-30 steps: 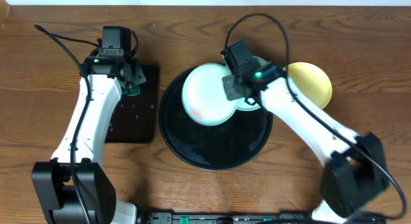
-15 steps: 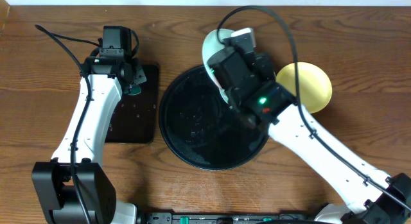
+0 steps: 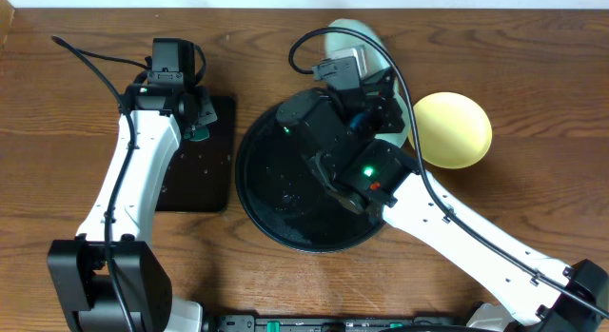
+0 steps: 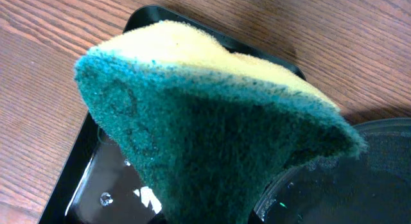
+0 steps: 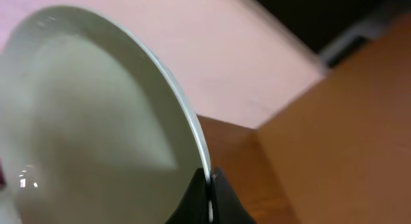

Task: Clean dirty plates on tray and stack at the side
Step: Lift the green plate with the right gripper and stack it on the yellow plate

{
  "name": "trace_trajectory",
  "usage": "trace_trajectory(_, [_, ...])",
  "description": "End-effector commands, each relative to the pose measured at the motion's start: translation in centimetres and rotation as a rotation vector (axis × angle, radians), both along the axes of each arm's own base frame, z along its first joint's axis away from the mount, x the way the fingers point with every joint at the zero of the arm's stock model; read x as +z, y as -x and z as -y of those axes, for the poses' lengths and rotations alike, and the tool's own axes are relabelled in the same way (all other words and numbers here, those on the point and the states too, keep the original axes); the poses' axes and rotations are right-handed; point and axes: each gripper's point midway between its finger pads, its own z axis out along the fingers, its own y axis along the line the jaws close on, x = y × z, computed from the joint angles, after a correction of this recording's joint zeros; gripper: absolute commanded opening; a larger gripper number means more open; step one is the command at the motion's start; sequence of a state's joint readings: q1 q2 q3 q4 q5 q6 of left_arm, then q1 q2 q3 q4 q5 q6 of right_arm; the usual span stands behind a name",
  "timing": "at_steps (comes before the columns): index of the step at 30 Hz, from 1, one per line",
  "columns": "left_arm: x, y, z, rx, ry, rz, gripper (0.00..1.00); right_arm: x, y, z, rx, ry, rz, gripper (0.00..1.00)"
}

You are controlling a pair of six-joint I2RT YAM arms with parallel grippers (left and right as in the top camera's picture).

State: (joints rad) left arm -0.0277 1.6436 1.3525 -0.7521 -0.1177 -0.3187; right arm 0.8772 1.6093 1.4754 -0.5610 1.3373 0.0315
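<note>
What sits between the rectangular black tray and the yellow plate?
The round black tray, seen in the overhead view, with the right arm over it holding a mint plate.

Black tray (image 3: pixel 276 204), yellow plate (image 3: pixel 455 130) beside it, mint plate (image 5: pixel 96 134) tilted

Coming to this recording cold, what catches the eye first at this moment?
The mint plate stands out first. It is tilted up on edge, pinched at its rim by the right gripper, past the far rim of the round black tray. Next is the green-and-yellow sponge in the left gripper, over the rectangular black tray. A yellow plate lies on the table right of the round tray.
</note>
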Motion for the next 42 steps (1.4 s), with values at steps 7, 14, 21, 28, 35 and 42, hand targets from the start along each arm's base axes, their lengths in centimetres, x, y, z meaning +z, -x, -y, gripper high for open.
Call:
trace_trajectory(7, [-0.2, 0.1, -0.2, 0.020, 0.005, -0.002, 0.08, 2.6, -0.5, 5.7, -0.219, 0.010, 0.105, 0.01])
trace_trajectory(14, [-0.2, 0.1, -0.2, 0.020, 0.005, -0.002, 0.08, -2.3, -4.5, 11.4, -0.187, -0.178, -0.097, 0.01])
trace_trajectory(21, [-0.2, 0.0, -0.2, 0.021, 0.005, -0.001, 0.08, -10.8, -5.0, 17.7, -0.197, -0.760, -0.391, 0.01])
trace_trajectory(28, [-0.2, 0.0, -0.2, 0.021, 0.006, -0.001, 0.08, -16.1, -4.0, 23.4, -0.314, -0.971, -0.504, 0.01])
trace_trajectory(35, [-0.2, 0.0, -0.2, 0.021, 0.006, -0.001, 0.08, -22.2, -3.3, 24.0, -0.402, -0.992, -0.633, 0.01])
trace_trajectory(42, [-0.2, 0.0, -0.2, 0.021, 0.006, -0.001, 0.08, -26.1, -3.5, 22.7, -0.397, -1.051, -0.739, 0.01])
